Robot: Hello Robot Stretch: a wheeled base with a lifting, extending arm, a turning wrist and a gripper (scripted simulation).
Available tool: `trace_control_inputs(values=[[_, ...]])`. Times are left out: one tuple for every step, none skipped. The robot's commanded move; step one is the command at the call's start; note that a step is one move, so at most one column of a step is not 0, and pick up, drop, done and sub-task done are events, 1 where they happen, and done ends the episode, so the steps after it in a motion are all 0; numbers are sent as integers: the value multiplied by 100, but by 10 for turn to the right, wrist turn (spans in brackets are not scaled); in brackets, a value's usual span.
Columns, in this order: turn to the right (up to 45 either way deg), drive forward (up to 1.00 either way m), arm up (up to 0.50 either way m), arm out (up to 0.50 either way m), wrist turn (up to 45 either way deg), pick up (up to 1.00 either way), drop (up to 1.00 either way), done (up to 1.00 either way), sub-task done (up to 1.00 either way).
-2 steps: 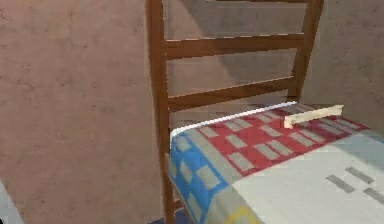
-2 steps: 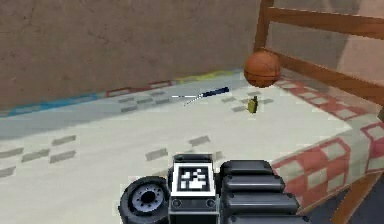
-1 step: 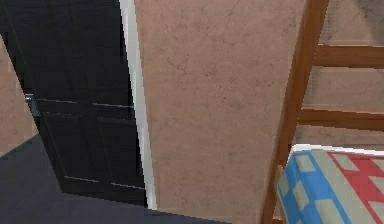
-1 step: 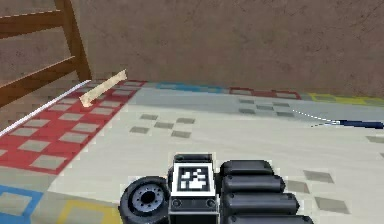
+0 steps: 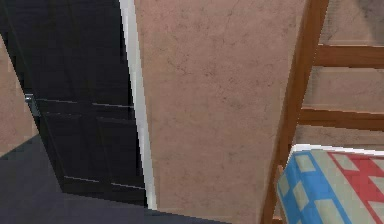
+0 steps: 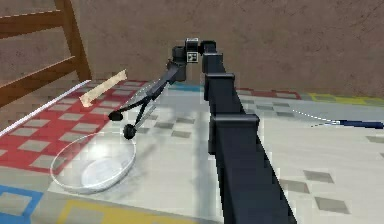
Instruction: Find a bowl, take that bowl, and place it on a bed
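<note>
Lying on the quilt, a glass bowl waits beside the robot's gripper

A clear glass bowl (image 6: 95,163) rests on the bed (image 6: 180,150), low on its patchwork cover and close to the near left edge in the arm side view. By the look of it, it is set down where the task wants it. The dark arm (image 6: 235,140) runs from the near edge out over the bedding. The gripper (image 6: 125,120) ends just past the bowl's far rim, and it cannot be told whether it touches the glass or has hold of anything. Farther out a pale wooden stick (image 6: 105,88) lies on the cover, and a thin dark pen-like object (image 6: 345,122) lies well off to the right. The wooden bed frame (image 6: 40,50) stands against the brown wall (image 6: 290,40). In the forward view, a black door (image 5: 80,100) stands to the left. The likely hazard is the pull-back: fingers snagging the rim could drag or tip the bowl off the near edge, and a leftward sweep could knock the stick away
</note>
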Motion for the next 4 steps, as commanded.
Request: trace_control_inputs(values=[[0,0,0,0,450,0,0,0,0],[0,0,0,0,450,0,0,0,0],[0,0,0,0,450,0,0,0,0],[0,0,0,0,450,0,0,0,0]])
